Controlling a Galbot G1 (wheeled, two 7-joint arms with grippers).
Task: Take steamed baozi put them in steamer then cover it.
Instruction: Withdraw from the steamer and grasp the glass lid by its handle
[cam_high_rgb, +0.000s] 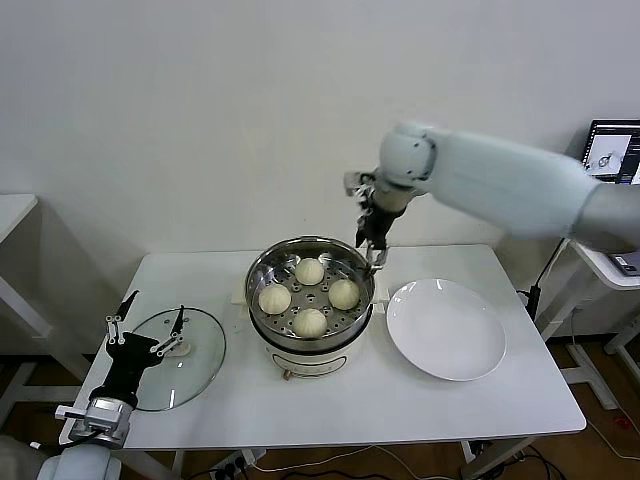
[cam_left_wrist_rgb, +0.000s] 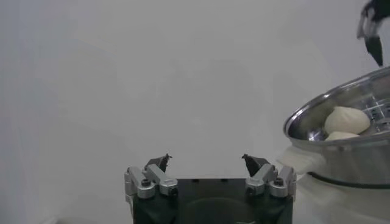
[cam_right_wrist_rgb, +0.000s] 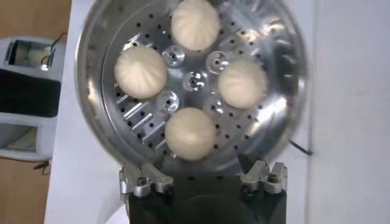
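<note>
The steamer (cam_high_rgb: 258, 272) stands mid-table on its white base, uncovered. Four steamed baozi sit on its perforated tray: far (cam_high_rgb: 310, 271), left (cam_high_rgb: 274, 298), right (cam_high_rgb: 343, 294) and near (cam_high_rgb: 310, 322). My right gripper (cam_high_rgb: 372, 240) hangs open and empty just above the steamer's far right rim. Its wrist view looks down on the baozi (cam_right_wrist_rgb: 190, 133) and the tray (cam_right_wrist_rgb: 195, 79). The cover (cam_high_rgb: 198, 362), a glass lid, lies flat on the table at the left. My left gripper (cam_high_rgb: 153, 315) is open and empty high above the table, and it shows in its own view (cam_left_wrist_rgb: 207, 159).
An empty white plate (cam_high_rgb: 445, 328) lies right of the steamer. The table's front edge (cam_high_rgb: 330, 438) is near. A laptop (cam_high_rgb: 612, 150) stands on a side table at far right. The left wrist view shows the steamer's side (cam_left_wrist_rgb: 341, 152).
</note>
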